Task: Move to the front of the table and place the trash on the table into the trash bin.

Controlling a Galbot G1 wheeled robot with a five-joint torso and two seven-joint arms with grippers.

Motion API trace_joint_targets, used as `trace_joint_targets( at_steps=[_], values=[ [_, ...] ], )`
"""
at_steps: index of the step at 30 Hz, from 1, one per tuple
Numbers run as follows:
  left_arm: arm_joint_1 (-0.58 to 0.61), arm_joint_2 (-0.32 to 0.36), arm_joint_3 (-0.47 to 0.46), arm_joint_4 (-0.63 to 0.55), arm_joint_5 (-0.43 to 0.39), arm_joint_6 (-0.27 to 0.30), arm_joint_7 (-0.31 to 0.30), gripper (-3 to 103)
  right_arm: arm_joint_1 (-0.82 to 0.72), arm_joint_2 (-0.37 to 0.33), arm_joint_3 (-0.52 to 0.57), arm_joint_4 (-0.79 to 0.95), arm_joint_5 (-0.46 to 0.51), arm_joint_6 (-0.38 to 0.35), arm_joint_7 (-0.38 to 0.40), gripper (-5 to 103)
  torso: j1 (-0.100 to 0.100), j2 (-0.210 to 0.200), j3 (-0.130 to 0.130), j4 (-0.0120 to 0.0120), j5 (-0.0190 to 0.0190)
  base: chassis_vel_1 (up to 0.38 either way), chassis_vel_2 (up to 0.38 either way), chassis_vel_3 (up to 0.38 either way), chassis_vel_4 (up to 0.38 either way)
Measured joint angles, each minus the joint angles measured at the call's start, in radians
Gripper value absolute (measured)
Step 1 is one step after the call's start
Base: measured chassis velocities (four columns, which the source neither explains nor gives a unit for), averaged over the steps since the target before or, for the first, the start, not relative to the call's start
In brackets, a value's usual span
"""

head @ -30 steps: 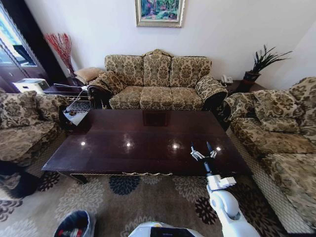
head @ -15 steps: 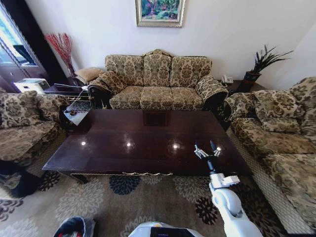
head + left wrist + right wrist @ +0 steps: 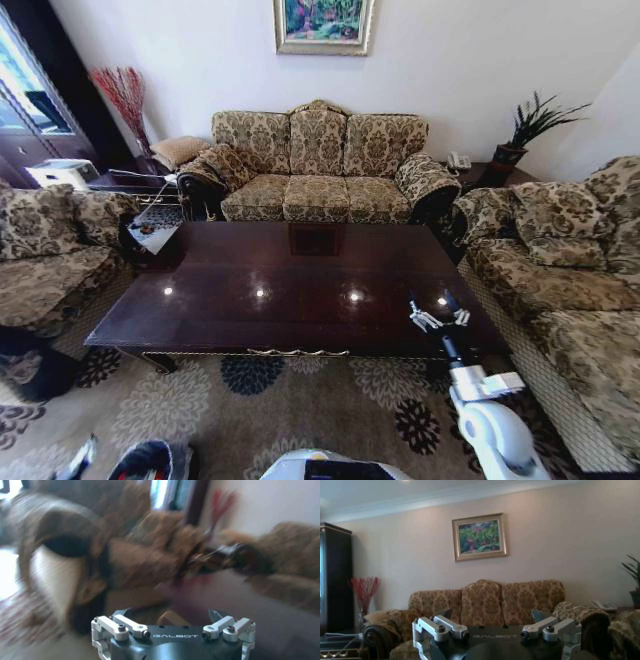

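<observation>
Patterned sofas ring your table [image 3: 290, 285]; its near right corner sits under the right gripper [image 3: 437, 306], jaws spread, empty, arm reaching up from below. Trash bin [image 3: 150, 462] far left, on carpet.

Large rectangular table [image 3: 290, 285], glossy dark brown top with gilt trim along near edge, ceiling-light spots and dark reflections on surface, standing on floral patterned carpet [image 3: 260, 400], trash bin [image 3: 152, 458] on carpet near the table's left front corner
</observation>
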Motion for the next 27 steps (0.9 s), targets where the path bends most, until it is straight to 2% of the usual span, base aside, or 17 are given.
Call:
trace_joint_targets(
  at_steps=[1, 2, 3, 6, 7, 9, 10, 11, 12, 14, 15, 16, 18, 19, 23, 27],
  values=[
    [0.038, -0.009, -0.001, -0.144, 0.006, 0.017, -0.009, 100, -0.017, 0.006, 0.008, 0.023, -0.020, -0.017, 0.016, 100, 0.000, 0.000, 0.000, -0.0001, -0.0001, 0.000, 0.000, 0.000, 0.000],
    [0.038, -0.009, -0.001, -0.144, 0.006, 0.017, -0.009, 100, -0.017, 0.006, 0.008, 0.023, -0.020, -0.017, 0.016, 100, 0.000, 0.000, 0.000, -0.0001, -0.0001, 0.000, 0.000, 0.000, 0.000],
    [0.072, -0.017, 0.000, -0.286, 0.014, 0.041, -0.022, 100, -0.039, 0.008, 0.013, 0.051, -0.031, -0.039, 0.034, 100, 0.000, 0.000, 0.000, -0.0004, 0.0000, 0.000, 0.000, 0.000, 0.000],
    [0.148, -0.047, 0.027, -0.615, 0.040, 0.128, -0.067, 100, -0.105, 0.014, 0.024, 0.139, -0.038, -0.112, 0.067, 100, 0.000, 0.000, 0.000, -0.0004, 0.0000, 0.000, 0.000, 0.000, 0.000],
    [0.148, -0.047, 0.027, -0.615, 0.040, 0.128, -0.067, 100, -0.105, 0.014, 0.024, 0.139, -0.038, -0.112, 0.067, 100, 0.000, 0.000, 0.000, -0.0004, 0.0000, 0.000, 0.000, 0.000, 0.000],
    [0.180, -0.068, 0.076, -0.771, 0.079, 0.162, -0.087, 100, -0.145, 0.025, 0.039, 0.178, -0.044, -0.134, 0.070, 100, 0.000, 0.000, 0.000, 0.0000, -0.0005, 0.000, 0.000, 0.000, 0.000],
    [0.180, -0.068, 0.076, -0.771, 0.079, 0.162, -0.087, 100, -0.145, 0.025, 0.039, 0.178, -0.044, -0.134, 0.070, 100, 0.000, 0.000, 0.000, 0.0000, -0.0005, 0.000, 0.000, 0.000, 0.000],
    [0.189, -0.077, 0.103, -0.844, 0.108, 0.178, -0.090, 100, -0.168, 0.034, 0.052, 0.189, -0.050, -0.134, 0.069, 100, 0.000, 0.000, 0.000, 0.0000, -0.0007, 0.000, 0.000, 0.000, 0.000],
    [0.193, -0.080, 0.124, -0.904, 0.130, 0.196, -0.090, 100, -0.184, 0.041, 0.060, 0.193, -0.052, -0.120, 0.063, 100, 0.000, 0.000, 0.000, -0.0002, -0.0005, 0.000, 0.000, 0.000, 0.000],
    [0.195, -0.084, 0.154, -0.992, 0.162, 0.235, -0.087, 100, -0.213, 0.054, 0.054, 0.192, -0.091, -0.044, 0.055, 100, 0.000, 0.000, 0.000, -0.0007, -0.0006, 0.000, 0.000, 0.000, 0.000],
    [0.195, -0.084, 0.154, -0.992, 0.162, 0.235, -0.087, 100, -0.213, 0.054, 0.054, 0.192, -0.091, -0.044, 0.055, 100, 0.000, 0.000, 0.000, -0.0007, -0.0006, 0.000, 0.000, 0.000, 0.000],
    [0.195, -0.089, 0.162, -1.028, 0.169, 0.261, -0.084, 100, -0.219, 0.059, 0.038, 0.187, -0.123, -0.006, 0.050, 100, 0.000, 0.000, 0.000, -0.0005, -0.0002, 0.000, 0.000, 0.000, 0.000],
    [0.195, -0.111, 0.166, -1.049, 0.168, 0.314, -0.095, 100, -0.217, 0.062, -0.007, 0.188, -0.150, 0.016, 0.051, 100, 0.000, 0.000, 0.000, -0.0001, -0.0004, 0.000, 0.000, 0.000, 0.000],
    [0.195, -0.111, 0.166, -1.049, 0.168, 0.314, -0.095, 100, -0.217, 0.062, -0.007, 0.188, -0.150, 0.016, 0.051, 100, 0.000, 0.000, 0.000, -0.0001, -0.0004, 0.000, 0.000, 0.000, 0.000],
    [0.206, -0.131, 0.142, -1.046, 0.174, 0.377, -0.113, 100, -0.207, 0.063, -0.058, 0.226, -0.166, -0.005, 0.063, 100, 0.000, 0.000, 0.000, 0.0002, -0.0006, 0.000, 0.000, 0.000, 0.000],
    [0.209, -0.129, 0.135, -1.040, 0.195, 0.404, -0.119, 100, -0.207, 0.082, -0.061, 0.254, -0.168, -0.035, 0.081, 100, 0.000, 0.000, 0.000, -0.0003, -0.0006, 0.000, 0.000, 0.000, 0.000]
  ],
)
